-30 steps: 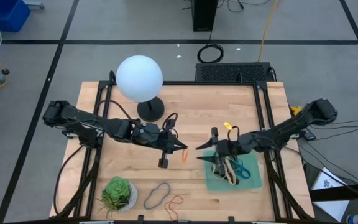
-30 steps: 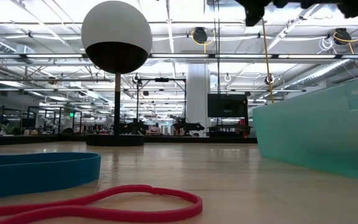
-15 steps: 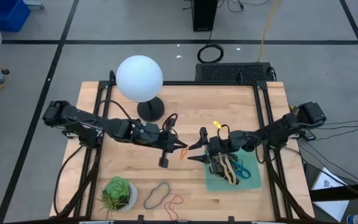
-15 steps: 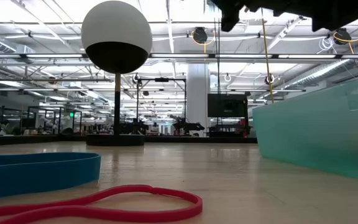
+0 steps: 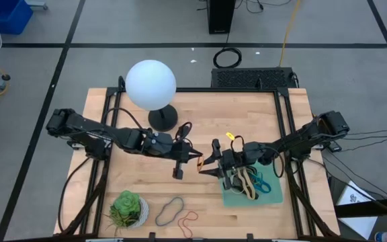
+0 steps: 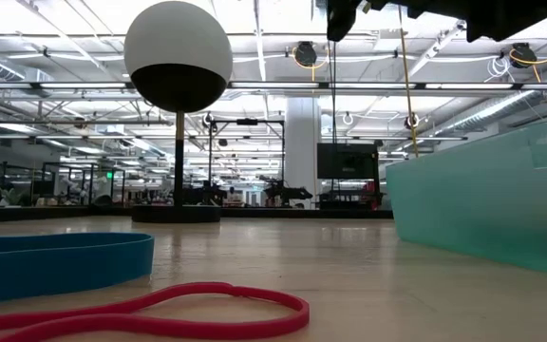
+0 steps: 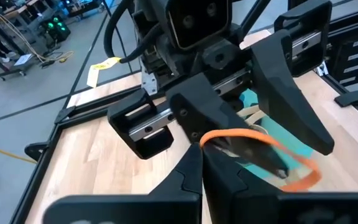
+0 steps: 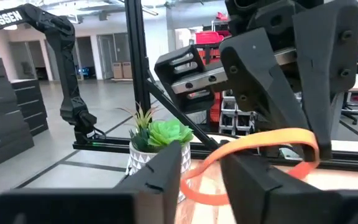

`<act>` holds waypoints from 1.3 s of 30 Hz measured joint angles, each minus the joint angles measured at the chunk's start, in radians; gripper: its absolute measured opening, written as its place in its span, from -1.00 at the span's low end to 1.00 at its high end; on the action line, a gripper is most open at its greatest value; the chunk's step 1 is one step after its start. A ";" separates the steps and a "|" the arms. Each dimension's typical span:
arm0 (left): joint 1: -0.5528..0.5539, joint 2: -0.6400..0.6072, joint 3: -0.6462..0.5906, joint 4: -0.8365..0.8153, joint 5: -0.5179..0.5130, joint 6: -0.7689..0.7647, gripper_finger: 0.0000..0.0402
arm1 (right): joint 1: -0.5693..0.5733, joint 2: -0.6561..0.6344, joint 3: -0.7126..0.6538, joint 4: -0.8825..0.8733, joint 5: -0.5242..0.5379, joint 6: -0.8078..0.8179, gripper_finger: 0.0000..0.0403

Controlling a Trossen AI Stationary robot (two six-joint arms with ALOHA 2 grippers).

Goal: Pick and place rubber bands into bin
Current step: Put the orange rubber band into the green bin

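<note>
- The mint-green bin (image 5: pixel 252 187) lies on the wooden worktop (image 5: pixel 247 114), and everything below is placed from it.
- Several rubber bands (image 5: pixel 250 180) already lie inside the bin, tan, black and teal among them, so part of the job is done.
- Just off the bin's rim, on the side toward the white globe lamp (image 5: pixel 151 83), the two arms meet tip to tip above the worktop.
- The left gripper (image 5: pixel 192 160) is clamped tight on an orange rubber band (image 7: pixel 261 157), which hangs as a loop from its fingertips.
- The right gripper (image 5: pixel 207 163) sits at that loop with its fingers partly apart. In the right wrist view the orange band runs between them, but I cannot tell whether they have it pinched yet.
- This looks like a handover, so the orange band has not reached the bin.
- Left to do: carry the orange band over the rim and let it go inside.
- Two more loops lie loose on the worktop, well away from the bin and near the potted succulent (image 5: pixel 127 208): a grey band (image 5: pixel 169 210) and a thin red band (image 5: pixel 189 220) just beside it.
- By my reckoning at least three bands are outstanding.
</note>
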 joint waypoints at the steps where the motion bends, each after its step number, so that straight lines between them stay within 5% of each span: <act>1: 0.000 0.000 0.000 0.000 0.000 0.000 -0.96 | 0.000 0.000 0.000 0.000 0.000 -0.002 -0.53; 7: 0.000 0.000 0.000 0.004 0.000 -0.011 -0.79 | 0.000 0.000 0.000 0.001 0.002 -0.058 -0.95; 15: 0.000 0.000 0.000 0.004 0.000 -0.046 -0.62 | 0.000 0.000 0.000 -0.002 0.003 -0.066 -0.98; 24: 0.000 0.000 0.002 -0.078 0.001 -0.093 -0.08 | 0.010 -0.037 0.000 -0.069 0.004 -0.088 -0.99; 31: -0.003 0.000 0.002 -0.299 0.027 -0.234 0.11 | 0.051 -0.248 0.004 -0.493 0.134 -0.106 -1.00; 39: -0.001 0.000 0.002 -0.451 0.029 -0.369 0.12 | 0.112 -0.428 0.279 -1.425 0.294 0.173 -1.00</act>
